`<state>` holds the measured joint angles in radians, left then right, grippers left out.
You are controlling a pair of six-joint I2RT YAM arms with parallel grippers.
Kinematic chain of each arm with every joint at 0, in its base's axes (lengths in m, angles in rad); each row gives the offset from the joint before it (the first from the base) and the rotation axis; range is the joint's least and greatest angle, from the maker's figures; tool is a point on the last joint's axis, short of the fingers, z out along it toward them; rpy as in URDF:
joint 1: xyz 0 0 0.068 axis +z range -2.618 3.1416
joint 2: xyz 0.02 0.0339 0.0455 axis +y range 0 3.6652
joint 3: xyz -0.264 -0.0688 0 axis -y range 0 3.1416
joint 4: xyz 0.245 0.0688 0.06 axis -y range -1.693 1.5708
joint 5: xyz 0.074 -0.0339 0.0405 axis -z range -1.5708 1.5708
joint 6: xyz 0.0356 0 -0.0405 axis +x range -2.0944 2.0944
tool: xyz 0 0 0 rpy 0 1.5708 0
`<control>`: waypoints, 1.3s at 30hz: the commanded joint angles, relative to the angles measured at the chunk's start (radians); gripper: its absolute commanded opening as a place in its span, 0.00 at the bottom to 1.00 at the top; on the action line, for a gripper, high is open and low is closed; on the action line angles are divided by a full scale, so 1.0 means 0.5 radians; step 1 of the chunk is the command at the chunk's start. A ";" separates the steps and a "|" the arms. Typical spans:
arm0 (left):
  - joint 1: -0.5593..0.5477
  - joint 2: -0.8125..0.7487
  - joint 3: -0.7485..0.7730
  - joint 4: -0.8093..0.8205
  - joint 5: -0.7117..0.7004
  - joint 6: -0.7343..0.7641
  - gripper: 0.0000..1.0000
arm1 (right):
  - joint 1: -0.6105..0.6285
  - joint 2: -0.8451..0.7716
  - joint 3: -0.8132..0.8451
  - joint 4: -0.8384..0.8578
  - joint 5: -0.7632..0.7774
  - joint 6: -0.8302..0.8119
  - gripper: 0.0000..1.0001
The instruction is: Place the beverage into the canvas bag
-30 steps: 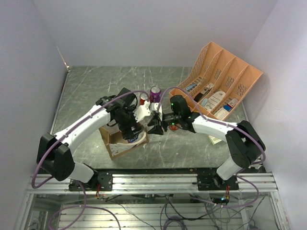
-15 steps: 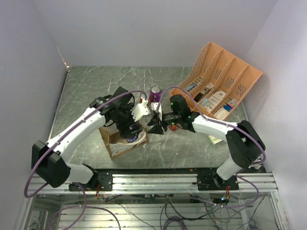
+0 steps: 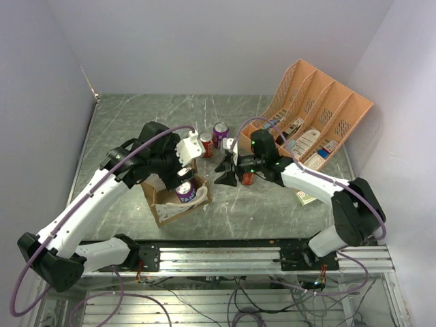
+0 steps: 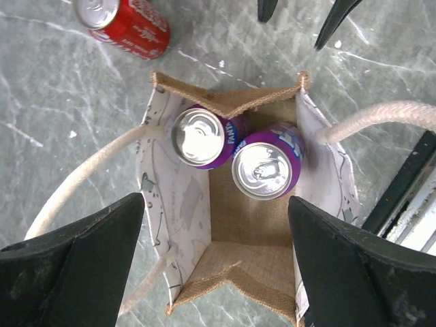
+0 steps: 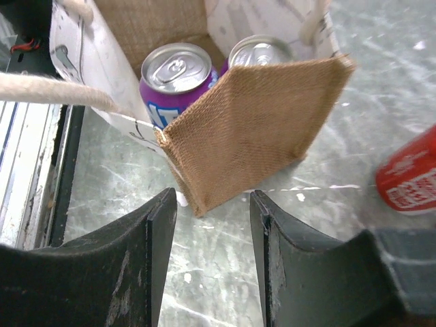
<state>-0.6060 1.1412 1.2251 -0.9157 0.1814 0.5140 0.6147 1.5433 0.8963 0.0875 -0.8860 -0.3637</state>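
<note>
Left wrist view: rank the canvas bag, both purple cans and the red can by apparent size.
1. canvas bag, clearly largest.
2. left purple can and right purple can, about alike.
The red can is cropped by the frame edge, so it stays unranked against them.

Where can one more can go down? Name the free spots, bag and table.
In the canvas bag, the jute floor is bare beside the two purple cans. The table is free behind the bag, toward the back left. Crowded: between bag and file organizer, with right pincer and loose cans.
</note>
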 commanded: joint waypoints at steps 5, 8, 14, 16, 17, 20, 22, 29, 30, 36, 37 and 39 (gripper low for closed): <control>0.074 -0.182 -0.081 0.191 -0.236 -0.148 0.97 | -0.220 -0.375 0.021 0.037 -0.018 0.136 0.53; 0.149 -0.190 -0.046 0.228 -0.207 -0.225 0.96 | -0.385 -0.488 0.042 -0.022 0.000 0.155 0.58; 0.184 -0.095 0.062 0.289 -0.207 -0.273 1.00 | -0.736 -0.702 0.044 -0.051 -0.001 0.271 0.68; 0.185 -0.035 0.106 0.334 -0.249 -0.283 1.00 | -0.837 -0.738 0.088 -0.092 -0.006 0.312 0.71; 0.184 -0.001 0.135 0.355 -0.270 -0.288 1.00 | -0.878 -0.767 0.113 -0.126 0.006 0.324 0.73; 0.186 0.113 0.251 0.428 -0.332 -0.324 1.00 | -0.903 -0.828 0.195 -0.346 0.163 0.223 0.78; 0.184 0.221 0.314 0.482 -0.359 -0.375 0.99 | -0.904 -0.870 0.197 -0.470 0.269 0.174 0.82; 0.184 0.608 0.479 0.633 -0.340 -0.485 0.99 | -0.951 -1.076 0.022 -0.519 0.498 0.185 0.98; 0.185 0.669 0.503 0.642 -0.332 -0.490 0.99 | -0.976 -1.091 0.001 -0.492 0.484 0.206 1.00; 0.186 0.985 0.645 0.675 -0.233 -0.500 0.99 | -1.081 -1.096 0.002 -0.519 0.378 0.207 1.00; 0.187 1.029 0.665 0.679 -0.228 -0.505 0.99 | -1.090 -1.104 -0.002 -0.520 0.372 0.205 1.00; 0.187 1.124 0.708 0.673 -0.219 -0.509 0.99 | -1.104 -1.118 -0.003 -0.526 0.362 0.196 1.00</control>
<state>-0.5186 1.6466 1.5135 -0.6228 0.0364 0.2798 0.0814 1.0027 0.9051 -0.1665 -0.6849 -0.2649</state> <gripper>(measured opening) 0.993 0.999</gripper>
